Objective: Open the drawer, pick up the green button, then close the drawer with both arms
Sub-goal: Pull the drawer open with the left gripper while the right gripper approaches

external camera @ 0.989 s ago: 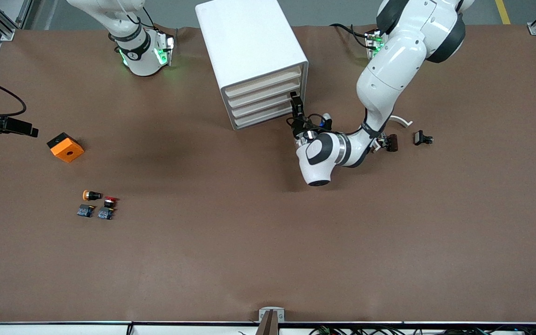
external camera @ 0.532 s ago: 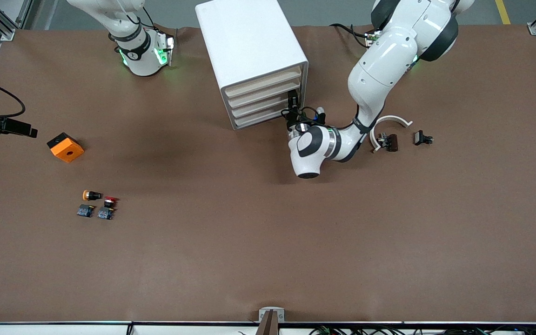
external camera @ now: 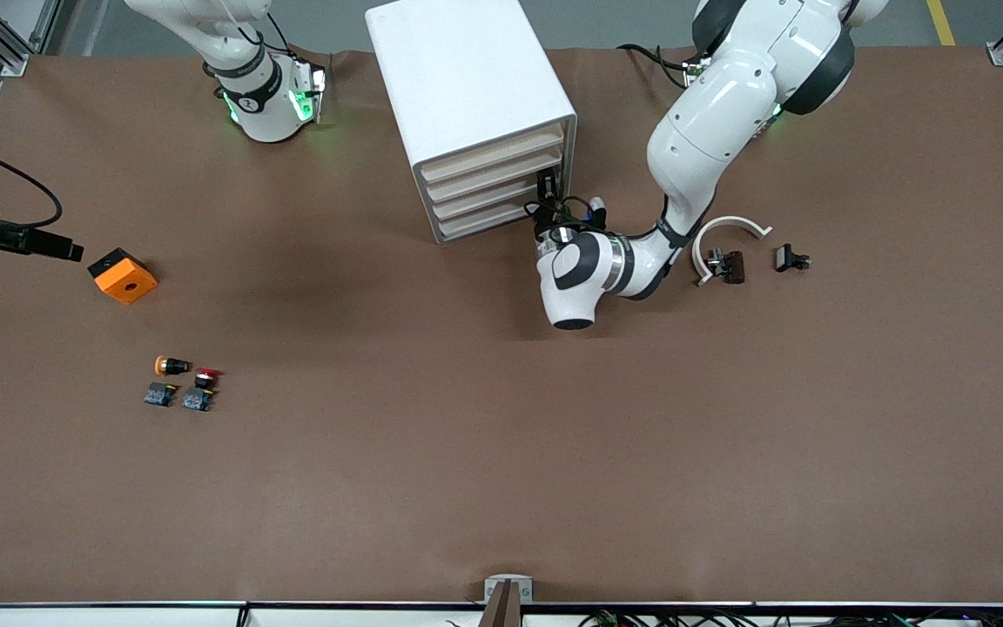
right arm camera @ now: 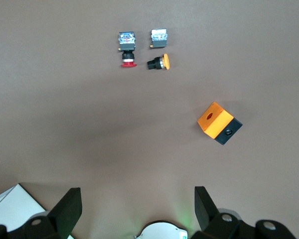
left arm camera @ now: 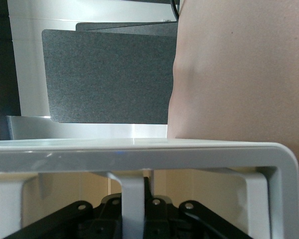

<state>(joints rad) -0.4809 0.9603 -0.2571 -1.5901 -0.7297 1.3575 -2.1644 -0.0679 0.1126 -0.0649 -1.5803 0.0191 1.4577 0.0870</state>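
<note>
Hiding left gripper [external camera: 546, 187] fingers: drawer cabinet [external camera: 475, 113]

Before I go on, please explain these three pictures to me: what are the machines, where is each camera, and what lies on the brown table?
Two white robot arms work at a table. One picture looks down from high across it; the other two come from cameras on the arms' wrists. The left hand is at the front of the white drawer cabinet, whose drawers look shut. The right hand is open, holds nothing and waits high over the table. Under it lie an orange box, an orange-capped button, a red-capped button and two small blue parts. No green button shows.
</note>
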